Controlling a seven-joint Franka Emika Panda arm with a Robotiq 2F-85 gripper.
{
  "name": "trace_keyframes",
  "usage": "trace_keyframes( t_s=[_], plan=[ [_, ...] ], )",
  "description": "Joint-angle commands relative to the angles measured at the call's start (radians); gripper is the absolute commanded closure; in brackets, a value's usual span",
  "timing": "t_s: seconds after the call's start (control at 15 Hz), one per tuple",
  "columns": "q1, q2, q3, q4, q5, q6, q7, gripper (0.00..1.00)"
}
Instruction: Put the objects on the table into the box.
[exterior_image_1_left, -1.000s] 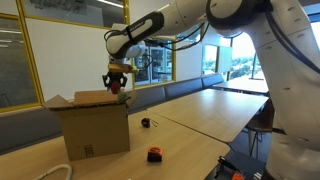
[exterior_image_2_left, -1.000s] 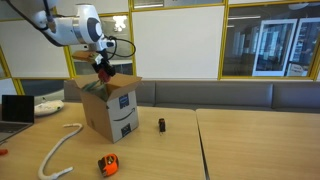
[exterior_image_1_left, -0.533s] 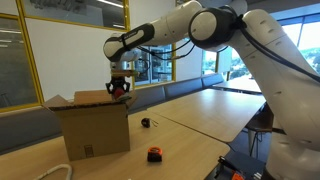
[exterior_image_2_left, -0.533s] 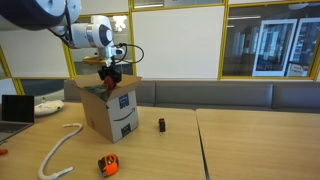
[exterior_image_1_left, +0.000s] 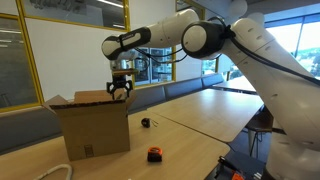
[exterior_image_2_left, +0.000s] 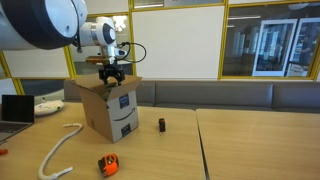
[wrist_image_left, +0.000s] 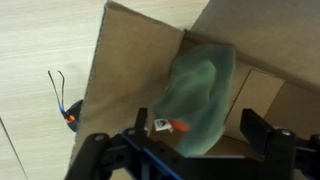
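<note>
Wrist view, tool (wrist_image_left: 180, 143) wide open, seemingly empty

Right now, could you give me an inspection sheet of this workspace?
Surface: pale wooden table, joined sections.
Job's things: cardboard box open, green-and-red item inside; orange-and-black item, small dark item and white cord on the table.
Clutter: laptop at the table's end.
Grippers: gripper open above the box, holding nothing.
Cables: black cable looping by the robot's wrist.
Surroundings: grey bench behind the table, yellow-framed glass walls.
</note>
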Motion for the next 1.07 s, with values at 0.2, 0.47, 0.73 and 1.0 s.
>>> trace_keyframes(
  t_s=[0.2,0.47,0.73,1.0],
  plan=[
    [0.015,-0.001,-0.033,0.112,-0.043,-0.184,-0.027,0.0],
    [0.014,-0.191,-0.061,-0.034,-0.105,-0.149,0.023,0.0],
    [0.009,-0.39,-0.081,-0.203,-0.127,-0.112,0.109,0.0],
    [0.006,-0.55,-0.08,-0.377,-0.103,-0.098,0.201,0.0]
  ],
)
